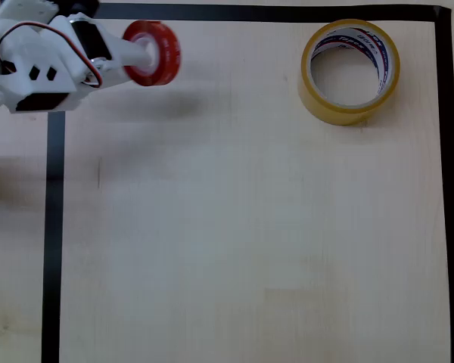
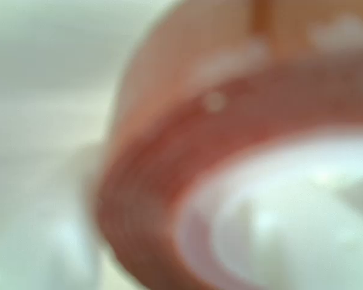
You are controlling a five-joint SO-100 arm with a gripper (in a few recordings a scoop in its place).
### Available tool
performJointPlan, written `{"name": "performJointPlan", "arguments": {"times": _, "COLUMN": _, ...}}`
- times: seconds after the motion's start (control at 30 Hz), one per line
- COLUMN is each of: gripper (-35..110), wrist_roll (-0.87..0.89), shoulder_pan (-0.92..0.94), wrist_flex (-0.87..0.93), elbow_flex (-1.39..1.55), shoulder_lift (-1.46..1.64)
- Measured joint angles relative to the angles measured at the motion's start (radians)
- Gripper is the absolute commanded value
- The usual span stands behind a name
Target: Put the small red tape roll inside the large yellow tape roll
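Note:
The small red tape roll (image 1: 166,47) hangs at the top left of the overhead view, above the table, and casts a soft shadow below itself. My white gripper (image 1: 147,53) is shut on it, one finger reaching into its pale core. The wrist view is a close blur of the red tape roll (image 2: 163,181) with its whitish core at lower right. The large yellow tape roll (image 1: 337,112) lies flat at the top right of the overhead view, its wide hole facing up, well to the right of the gripper.
A black tape border marks the light wooden table: a top line (image 1: 287,11), a right line (image 1: 446,189) and a left line (image 1: 53,227). The arm's white body with red and black wires (image 1: 38,64) fills the top left corner.

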Motion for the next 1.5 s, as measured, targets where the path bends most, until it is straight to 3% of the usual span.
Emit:
{"name": "performJointPlan", "arguments": {"times": 0.2, "gripper": 0, "wrist_roll": -0.044, "shoulder_pan": 0.071, "wrist_flex": -0.238, "elbow_flex": 0.000, "shoulder_lift": 0.006}}
{"name": "performJointPlan", "arguments": {"times": 0.47, "gripper": 0, "wrist_roll": -0.048, "shoulder_pan": 0.144, "wrist_flex": -0.419, "elbow_flex": -0.046, "shoulder_lift": -0.103}}
{"name": "performJointPlan", "arguments": {"times": 1.5, "gripper": 0, "wrist_roll": -0.048, "shoulder_pan": 0.140, "wrist_flex": -0.414, "elbow_flex": -0.538, "shoulder_lift": -0.522}}
